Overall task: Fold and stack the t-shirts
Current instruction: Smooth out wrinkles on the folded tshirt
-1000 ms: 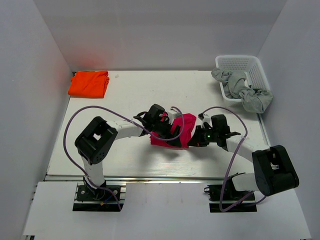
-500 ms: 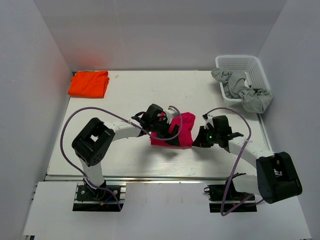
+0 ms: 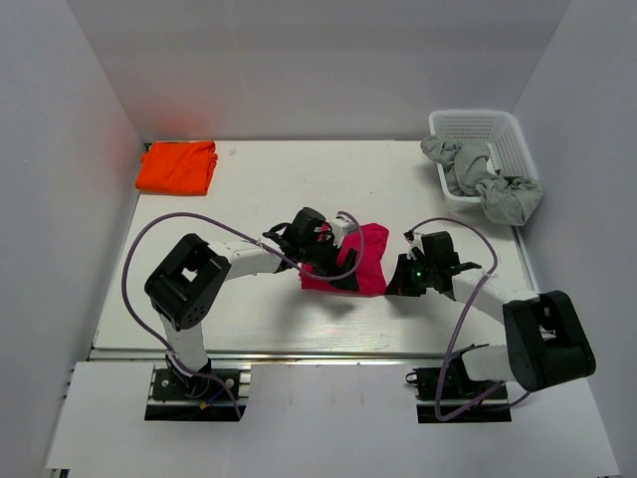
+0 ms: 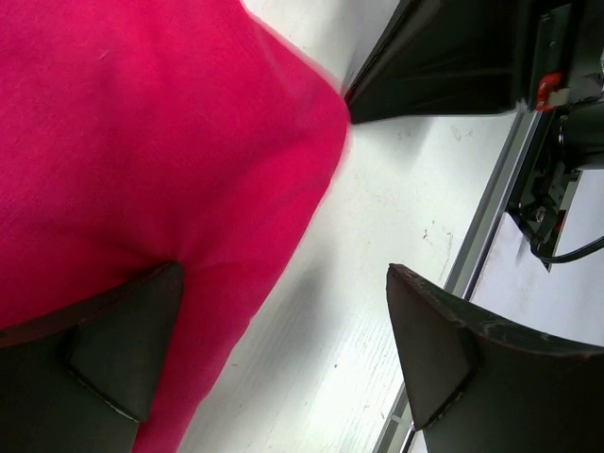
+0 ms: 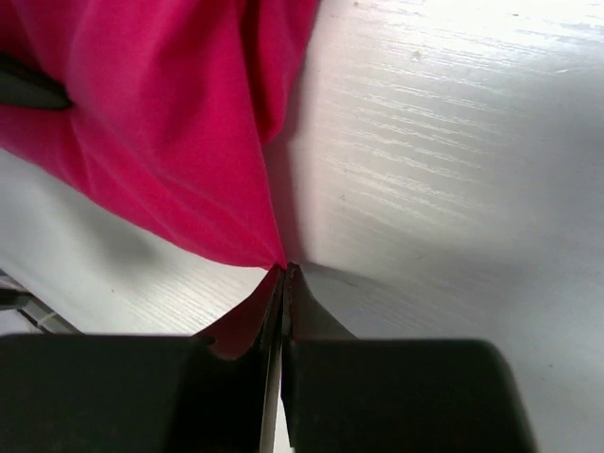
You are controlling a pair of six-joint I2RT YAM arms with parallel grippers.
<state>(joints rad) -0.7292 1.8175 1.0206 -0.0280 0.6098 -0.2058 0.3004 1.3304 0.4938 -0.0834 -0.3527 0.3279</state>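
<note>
Centre of the white bench (image 3: 249,189), and both arms meet at the soft magenta-red cloth t-shirt (image 3: 366,261), which lies bunched in a rough folded heap between them. The left gripper (image 4: 283,349) comes in from the left with its jaws spread wide and nothing held. In its wrist view, one finger (image 4: 113,349) sits over the magenta-red t-shirt's edge and the other over bare bench (whether the first finger touches the fabric cannot be told).

On the other side, the right gripper (image 5: 283,276) is low at the shirt's near right corner. Its jaws are clenched tight, and a pointed tip of the red cloth runs straight into the seam between them, so the corner is pinched. From above, the right gripper (image 3: 398,277) sits just beside the heap's right edge.

Far back in the left corner lies the bright orange cloth t-shirt (image 3: 177,166), folded into a neat rectangle, well apart from both arms. At the back right stands a white plastic lattice basket (image 3: 478,124), with crumpled grey cloth (image 3: 493,184) spilling over its front rim onto the bench.
</note>
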